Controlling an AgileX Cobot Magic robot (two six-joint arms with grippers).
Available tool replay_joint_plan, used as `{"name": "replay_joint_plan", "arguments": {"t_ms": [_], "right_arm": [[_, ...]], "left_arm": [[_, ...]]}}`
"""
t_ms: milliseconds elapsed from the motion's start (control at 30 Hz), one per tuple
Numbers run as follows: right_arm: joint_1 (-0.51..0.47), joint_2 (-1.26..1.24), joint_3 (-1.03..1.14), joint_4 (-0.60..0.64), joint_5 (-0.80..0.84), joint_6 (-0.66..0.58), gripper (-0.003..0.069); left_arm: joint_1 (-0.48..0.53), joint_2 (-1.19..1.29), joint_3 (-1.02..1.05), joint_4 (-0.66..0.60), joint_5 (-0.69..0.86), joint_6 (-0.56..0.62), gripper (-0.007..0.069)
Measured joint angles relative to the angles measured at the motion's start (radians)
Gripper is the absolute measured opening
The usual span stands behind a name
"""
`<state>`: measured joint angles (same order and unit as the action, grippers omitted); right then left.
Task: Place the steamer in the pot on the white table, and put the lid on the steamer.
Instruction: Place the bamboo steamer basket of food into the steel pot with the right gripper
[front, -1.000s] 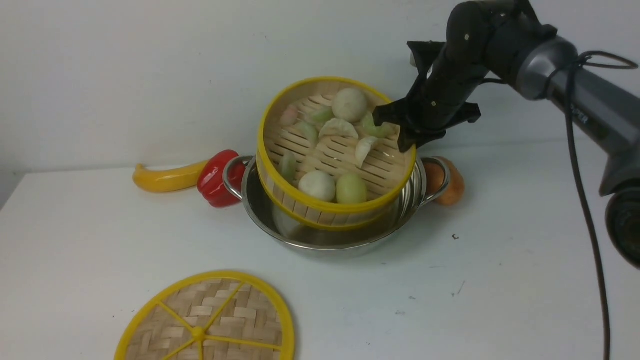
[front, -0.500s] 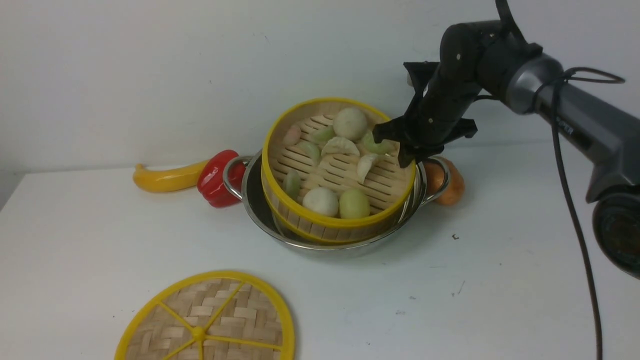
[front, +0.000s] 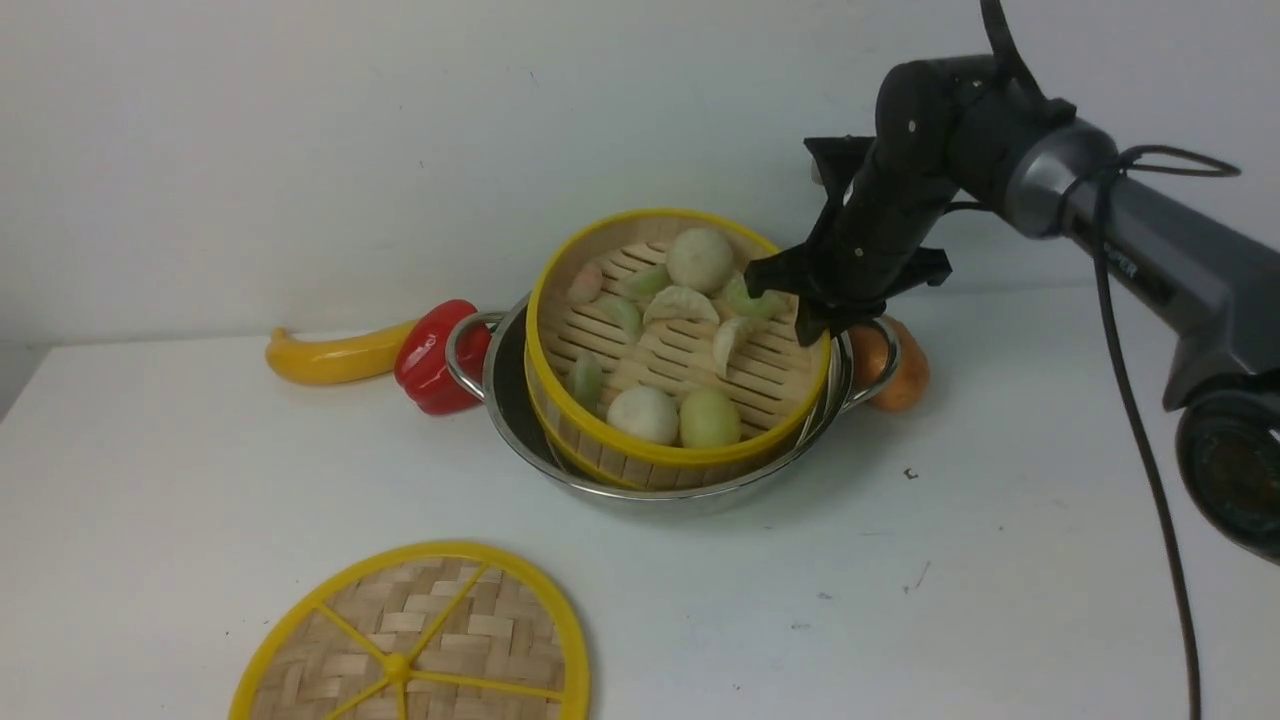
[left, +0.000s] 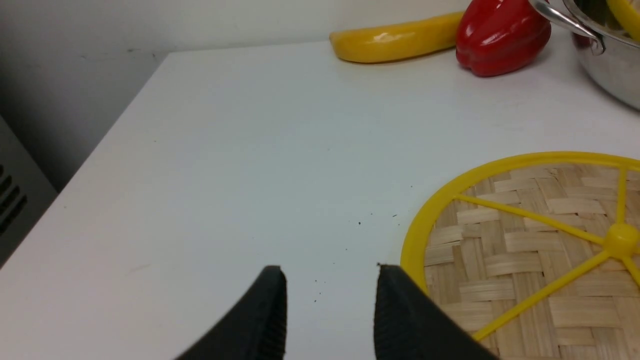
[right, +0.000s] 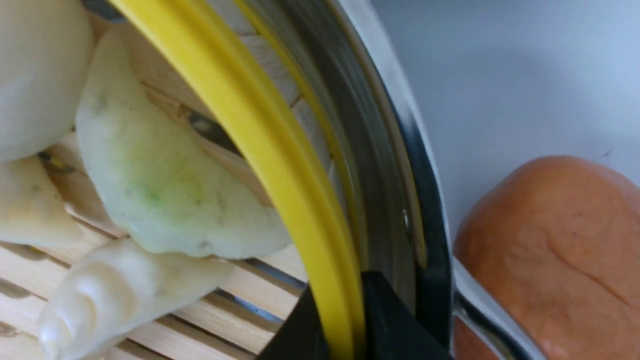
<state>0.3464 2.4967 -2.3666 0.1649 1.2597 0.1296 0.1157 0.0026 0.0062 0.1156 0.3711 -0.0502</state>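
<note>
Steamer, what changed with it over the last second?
The right tool, still shut on the yellow rim of the steamer, lowered it into the pot; it now sits deeper and less tilted. The pot, the lid on the white table and the red pepper have not moved.

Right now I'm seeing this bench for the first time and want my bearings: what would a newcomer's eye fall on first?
The yellow-rimmed steamer of toy dumplings sits in the shiny pot, the right jaws shut on its right rim. Next comes the woven lid, flat at the near edge of the white table, then the red pepper by the pot's left handle.
</note>
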Motion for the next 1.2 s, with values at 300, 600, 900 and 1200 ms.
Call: {"name": "replay_joint_plan", "arguments": {"t_ms": [300, 600, 900, 1200], "right_arm": [[0.000, 0.000, 0.000, 0.020, -0.011, -0.013, 0.0172], [0.000, 0.000, -0.022, 0.040, -0.022, -0.017, 0.0366], [0.000, -0.002, -0.267, -0.046, -0.023, -0.017, 0.0391], [0.000, -0.047, -0.459, -0.265, -0.026, -0.018, 0.0364]], "left_arm": [[0.000, 0.000, 0.000, 0.000, 0.000, 0.000, 0.0241], [0.000, 0.000, 0.000, 0.000, 0.000, 0.000, 0.0241], [0.000, 0.000, 0.000, 0.000, 0.000, 0.000, 0.0241], [0.000, 0.000, 0.000, 0.000, 0.000, 0.000, 0.0241]]}}
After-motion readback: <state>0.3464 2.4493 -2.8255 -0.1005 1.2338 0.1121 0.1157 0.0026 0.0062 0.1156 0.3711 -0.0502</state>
